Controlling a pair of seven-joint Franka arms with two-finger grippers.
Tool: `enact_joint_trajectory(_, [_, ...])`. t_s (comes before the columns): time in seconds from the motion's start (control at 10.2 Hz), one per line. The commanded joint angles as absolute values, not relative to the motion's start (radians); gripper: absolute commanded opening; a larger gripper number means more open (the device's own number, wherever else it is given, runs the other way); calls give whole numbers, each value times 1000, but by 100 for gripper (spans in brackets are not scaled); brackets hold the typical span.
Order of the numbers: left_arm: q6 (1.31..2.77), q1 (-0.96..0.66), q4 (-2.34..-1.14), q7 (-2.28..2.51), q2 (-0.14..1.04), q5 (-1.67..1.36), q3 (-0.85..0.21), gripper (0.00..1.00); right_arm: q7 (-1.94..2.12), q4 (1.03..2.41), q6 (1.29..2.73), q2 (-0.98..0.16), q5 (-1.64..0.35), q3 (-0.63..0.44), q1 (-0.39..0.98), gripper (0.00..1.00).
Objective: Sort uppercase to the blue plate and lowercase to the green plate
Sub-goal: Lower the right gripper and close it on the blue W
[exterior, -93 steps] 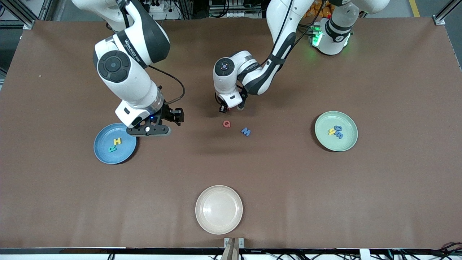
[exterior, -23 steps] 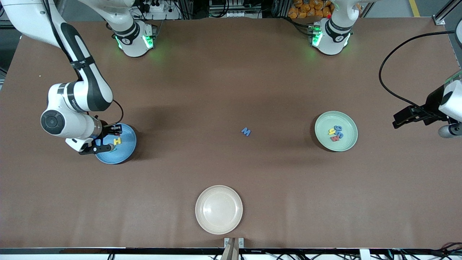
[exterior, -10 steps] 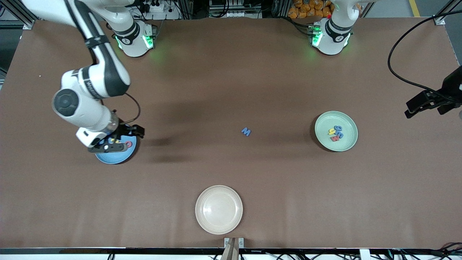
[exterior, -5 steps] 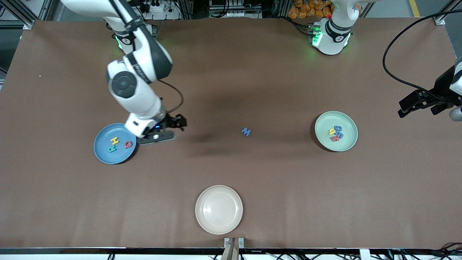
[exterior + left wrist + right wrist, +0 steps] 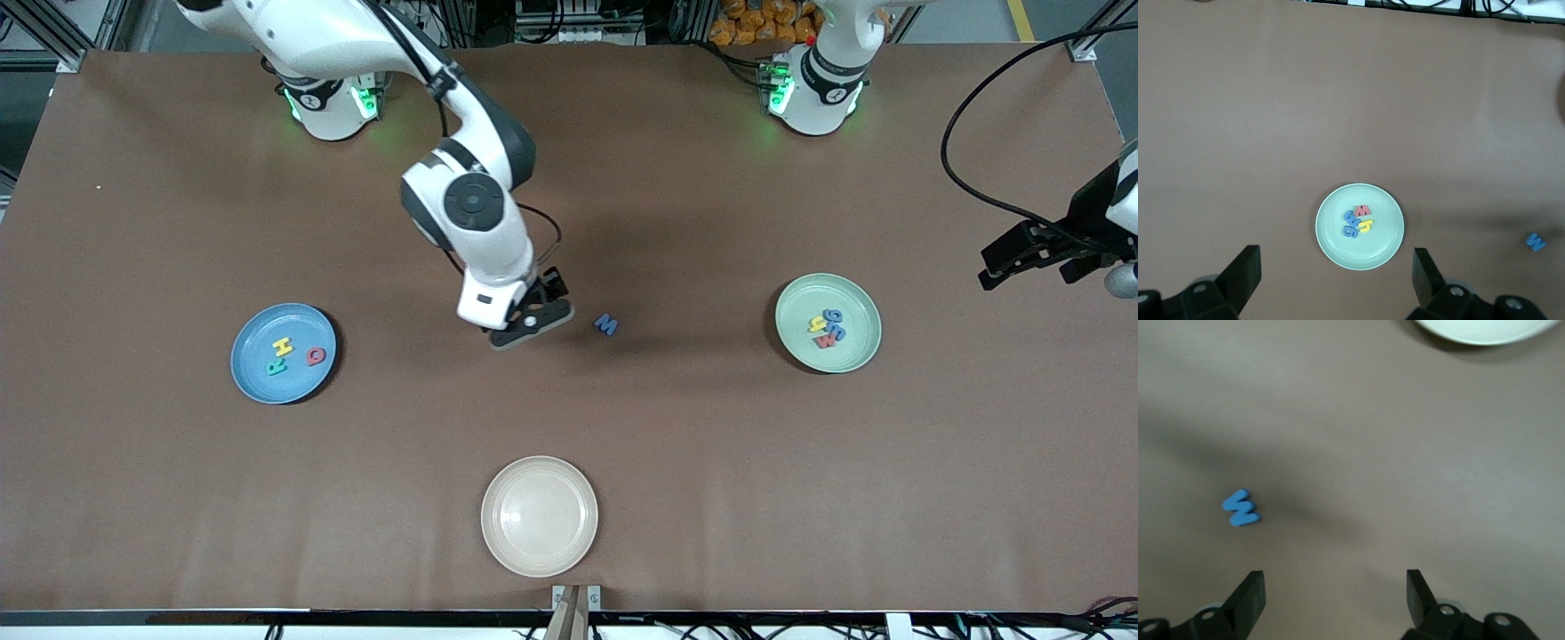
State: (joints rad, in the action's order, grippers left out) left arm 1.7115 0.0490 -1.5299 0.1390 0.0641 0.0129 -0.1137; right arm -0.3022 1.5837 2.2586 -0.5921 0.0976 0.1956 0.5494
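On the blue plate (image 5: pixel 293 380) lie a teal-green R (image 5: pixel 275 365), a yellow H (image 5: pixel 283 345) and a red Q (image 5: pixel 316 356). The green plate (image 5: pixel 859 336) (image 5: pixel 1365 255) holds the lowercase letters: blue g, yellow h, blue m, red w. One blue uppercase letter (image 5: pixel 605 324) (image 5: pixel 1241 509) (image 5: pixel 1535 241) lies on the bare table between the plates. My right gripper (image 5: pixel 540 307) (image 5: pixel 1335 595) hangs open and empty just beside that letter, toward the right arm's end. My left gripper (image 5: pixel 1013 258) (image 5: pixel 1336 280) waits open and empty, high off the green plate at the left arm's end.
A cream-beige plate (image 5: pixel 539 516) (image 5: pixel 1485 330) with nothing in it sits near the front edge, nearer the front camera than the blue letter. The brown table top (image 5: pixel 711 444) runs between the plates. A black cable (image 5: pixel 956 178) loops above the left arm's end.
My right arm has swung from over the blue plate to the middle of the table, beside the blue letter. The red Q is now on the blue plate. The left arm rose high and moved far to the side.
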Motion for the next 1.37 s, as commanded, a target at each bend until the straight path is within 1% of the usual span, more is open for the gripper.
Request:
enact_joint_trajectory(0.0, [1698, 48, -1508, 140, 74, 3, -120, 100, -299, 1458, 2278, -711, 153, 177, 632, 89])
enact_joint_trajectory(0.1, [1698, 51, -1508, 140, 74, 2, -120, 100, -299, 1419, 2278, -751, 178, 163, 670, 86])
enact_joint_trajectory(0.49, [1698, 46, -1508, 153, 74, 5, -126, 100, -273, 1248, 2284, -917, 189, 129, 761, 85])
enact_joint_trajectory(0.59, [1698, 45, -1508, 156, 74, 5, -127, 100, -249, 1214, 2284, -955, 202, 129, 773, 81])
enact_joint_trajectory(0.68, [1698, 46, -1506, 156, 74, 5, -127, 100, -239, 1201, 2284, -975, 213, 129, 778, 80])
enact_joint_trajectory(1.27, [1698, 46, -1506, 156, 74, 6, -127, 100, -201, 1195, 2283, -995, 212, 130, 785, 72])
